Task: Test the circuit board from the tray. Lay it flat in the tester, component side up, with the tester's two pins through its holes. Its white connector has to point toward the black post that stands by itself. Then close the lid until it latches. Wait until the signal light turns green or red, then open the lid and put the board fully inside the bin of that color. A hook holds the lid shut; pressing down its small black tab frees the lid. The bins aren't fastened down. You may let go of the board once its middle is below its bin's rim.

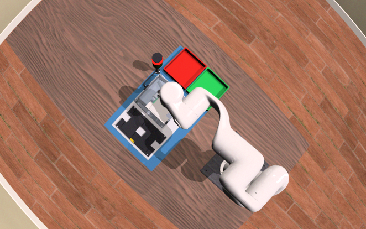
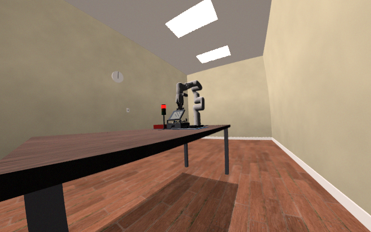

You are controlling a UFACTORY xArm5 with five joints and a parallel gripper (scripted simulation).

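Note:
The tester stands on the blue mat between the tray and the bins. Its clear lid is raised and tilted. The signal light on its black post shows red, and it also shows red in the side view. My gripper hangs just above the lid's upper edge, with its fingers slightly apart and nothing seen between them. From above, my wrist hides the gripper. The circuit board is mostly hidden under the lid and arm. Only a green sliver shows inside the tester.
The red bin and the green bin sit side by side beyond the tester, both empty. The tray, with black inserts, lies on the blue mat. The arm's base stands on the near right.

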